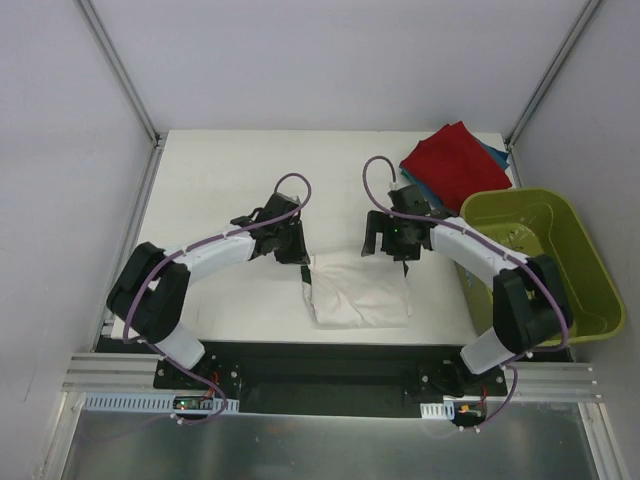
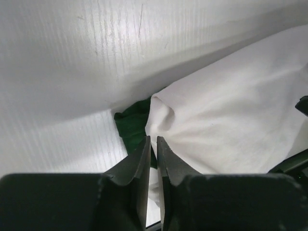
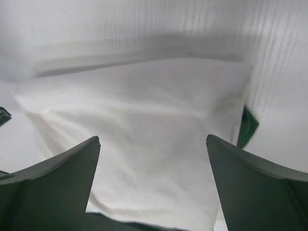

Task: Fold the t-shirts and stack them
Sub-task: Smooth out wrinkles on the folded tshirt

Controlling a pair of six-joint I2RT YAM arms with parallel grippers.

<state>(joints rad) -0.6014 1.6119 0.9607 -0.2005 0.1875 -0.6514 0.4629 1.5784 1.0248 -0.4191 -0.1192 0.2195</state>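
Note:
A cream-white t-shirt (image 1: 360,295) lies folded into a rough rectangle on the table between the two arms. In the left wrist view a dark green sleeve (image 2: 132,125) pokes out from under the white cloth (image 2: 226,115). My left gripper (image 1: 295,250) (image 2: 153,138) hovers at the shirt's far left corner, its jaws shut to a thin slit with no cloth seen pinched between them. My right gripper (image 1: 385,245) (image 3: 153,138) stands wide open over the shirt (image 3: 144,120) near its far right edge, where a bit of green sleeve (image 3: 248,127) shows. A red t-shirt (image 1: 455,160) lies folded on a teal-blue one (image 1: 497,153) at the back right.
An olive-green plastic basket (image 1: 515,196) stands at the right edge of the table, close beside the right arm. Metal frame posts rise at the back corners. White walls close in the table on the left, back and right.

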